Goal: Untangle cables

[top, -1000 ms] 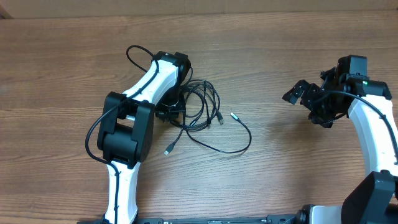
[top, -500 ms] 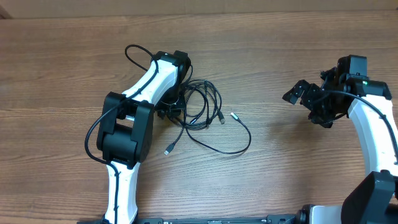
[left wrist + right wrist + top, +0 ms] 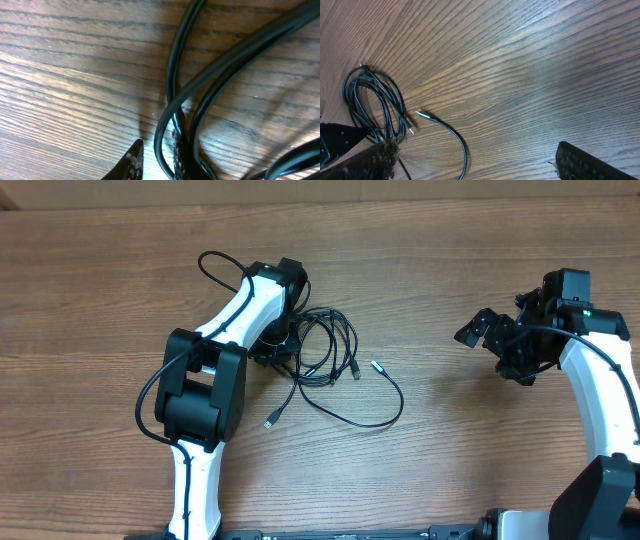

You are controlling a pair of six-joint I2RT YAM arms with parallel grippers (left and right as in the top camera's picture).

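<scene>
the cables (image 3: 330, 355) are lying bunched left of centre. the left claw (image 3: 156, 159) is straddling one strand (image 3: 159, 137), nearly together; pinching or not, i cannot tell. the right claw (image 3: 472, 160) is hanging wide apart. likely seizing a first strand; next is calling for a firm pinch and pull.

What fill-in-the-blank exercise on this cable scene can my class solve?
1. The thin black cables lie tangled on a brown table made of ___.
2. The left pincer sits in the tangle; the right pincer stands wide ___.
3. The loose plug end nearest the right pincer has a ___ tip.
Missing words: wood; open; silver.
</scene>
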